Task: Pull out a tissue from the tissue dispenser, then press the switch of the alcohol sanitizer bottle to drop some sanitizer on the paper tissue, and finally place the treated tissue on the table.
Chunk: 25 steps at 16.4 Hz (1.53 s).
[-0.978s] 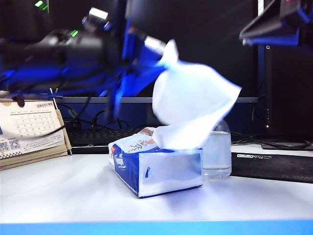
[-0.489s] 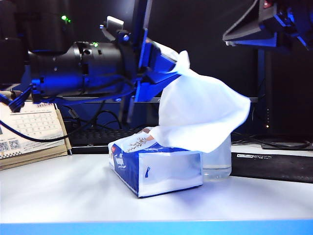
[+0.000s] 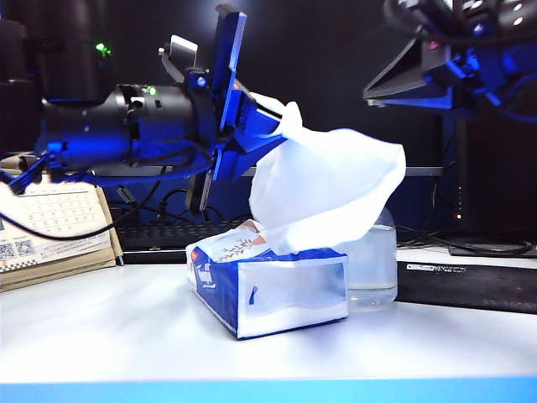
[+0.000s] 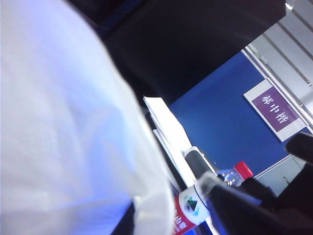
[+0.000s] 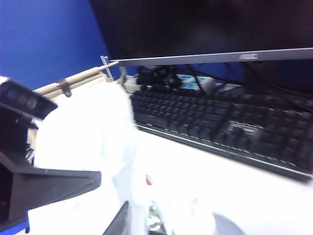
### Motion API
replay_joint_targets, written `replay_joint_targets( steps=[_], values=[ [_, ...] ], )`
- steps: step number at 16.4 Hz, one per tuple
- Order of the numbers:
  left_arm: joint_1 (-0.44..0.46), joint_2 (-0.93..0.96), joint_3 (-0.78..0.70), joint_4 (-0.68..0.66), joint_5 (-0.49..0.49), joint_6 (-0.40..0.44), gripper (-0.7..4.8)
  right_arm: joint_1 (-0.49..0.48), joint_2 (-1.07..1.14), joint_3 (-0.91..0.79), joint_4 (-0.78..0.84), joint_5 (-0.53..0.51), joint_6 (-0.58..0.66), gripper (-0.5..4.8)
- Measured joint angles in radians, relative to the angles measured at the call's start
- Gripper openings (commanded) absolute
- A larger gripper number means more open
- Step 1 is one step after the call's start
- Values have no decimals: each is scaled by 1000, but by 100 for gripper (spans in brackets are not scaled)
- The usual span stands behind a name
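Left tool point(image 3: 267, 117), up in the air at left of centre above the tissue dispenser point(image 3: 268, 281), is clenched on the top corner of the tissue point(image 3: 323, 189), which hangs from it as a broad white billow. The sheet's lower edge sits just over the dispenser's white printed top; whether it still touches the slot cannot be told. In the left wrist view the tissue point(image 4: 63, 127) fills the left part of the picture, and a dark, blurred finger of the tool shows at the lower right.

Right tool point(image 3: 419, 80) is high at the upper right, well above the worktop point(image 3: 126, 332) and apart from the tissue. Its tips appear as dark shapes at the edge of the right wrist view, with nothing seen between them; whether it is released or clenched cannot be told.

The dispenser lies on the white worktop near the middle, angled with one corner toward the near edge. The alcohol sanitizer bottle point(image 3: 376, 269) stands just behind and to the right of it, its upper part covered by the hanging sheet, so the switch is hidden. A desk calendar point(image 3: 50, 227) leans at the far left, a keyboard point(image 5: 215, 127) lies along the far side, and a black mat point(image 3: 470, 285) lies at the right.
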Motion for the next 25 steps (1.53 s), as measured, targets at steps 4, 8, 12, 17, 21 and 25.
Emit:
replay_joint_targets(
  steps=[4, 8, 12, 17, 21, 25],
  values=[
    [0, 47, 39, 0, 1, 3, -6, 0, 90, 90, 11, -10, 0, 49],
    [22, 90, 46, -2, -11, 3, -6, -1, 94, 106, -20, -29, -4, 49],
    [24, 103, 141, -1, 30, 11, -6, -2, 95, 108, -55, -50, -4, 49],
    [24, 145, 142, 0, 43, -1, -6, -2, 96, 108, -71, -51, -5, 49],
    [31, 145, 142, 0, 51, -23, -6, -3, 97, 108, -113, -52, -14, 49],
    [30, 146, 142, 0, 70, -27, -6, -3, 106, 108, -133, -45, -34, 49]
  ],
)
